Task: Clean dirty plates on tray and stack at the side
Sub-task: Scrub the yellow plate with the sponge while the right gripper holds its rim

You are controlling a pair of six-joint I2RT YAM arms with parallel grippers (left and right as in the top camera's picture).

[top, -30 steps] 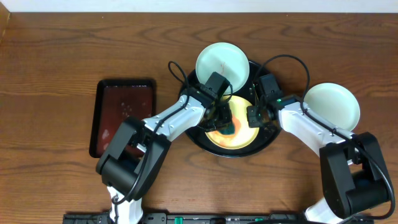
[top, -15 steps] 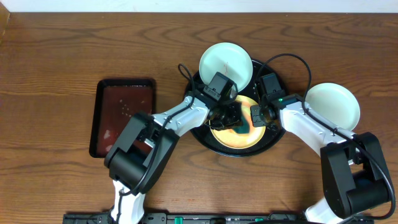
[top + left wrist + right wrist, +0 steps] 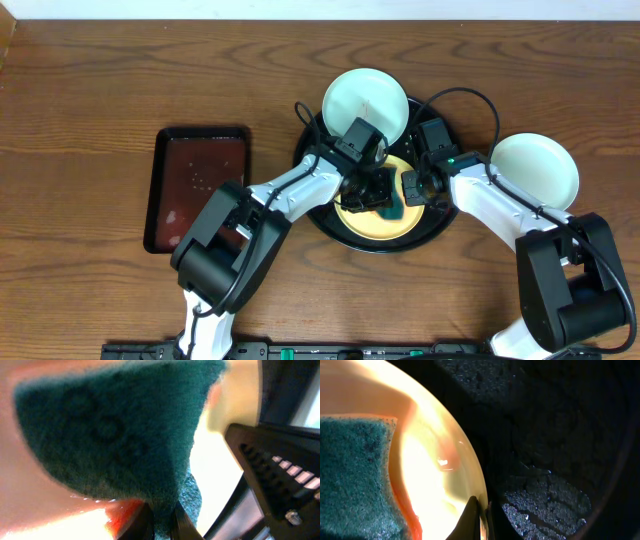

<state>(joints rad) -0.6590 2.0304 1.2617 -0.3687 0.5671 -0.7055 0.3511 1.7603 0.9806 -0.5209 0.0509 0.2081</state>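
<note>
**Sponge on the yellow plate, both pincers closed**

From overhead, the round black tray (image 3: 312,218) sat on the wood-grain tabletop (image 3: 100,90), right of centre. The yellow plate (image 3: 368,228) lay inside it. The left pincer (image 3: 372,190) and the right pincer (image 3: 412,187) met over this plate, with a green sponge (image 3: 391,208) between them. One mint plate (image 3: 362,98) rested at the tray's far rim, partly over it. The other mint plate (image 3: 535,170) lay off the tray, on the tabletop to the right. A rectangular red-brown tray (image 3: 197,190) stood well apart on the left. This view did not show how either set of jaws stood.

The left wrist camera gave that for its own side. The left pincer (image 3: 161,522) was clamped on the sponge (image 3: 110,430), which filled most of the picture and pressed flat against the pale plate surface (image 3: 215,475). A reddish-orange smear (image 3: 125,510) showed just beside the fingers. A black ribbed part (image 3: 280,475) crossed the right edge; I could not tell what it was.

The right wrist camera showed what the other two hid. The right pincer (image 3: 479,517) had its tips together, pinching the yellow plate's (image 3: 435,450) rim. The sponge (image 3: 355,475) lay on the plate at the left, edged by an orange smear (image 3: 402,505). Beyond the rim, the tray floor (image 3: 545,435) was speckled with water droplets (image 3: 540,502)
</note>
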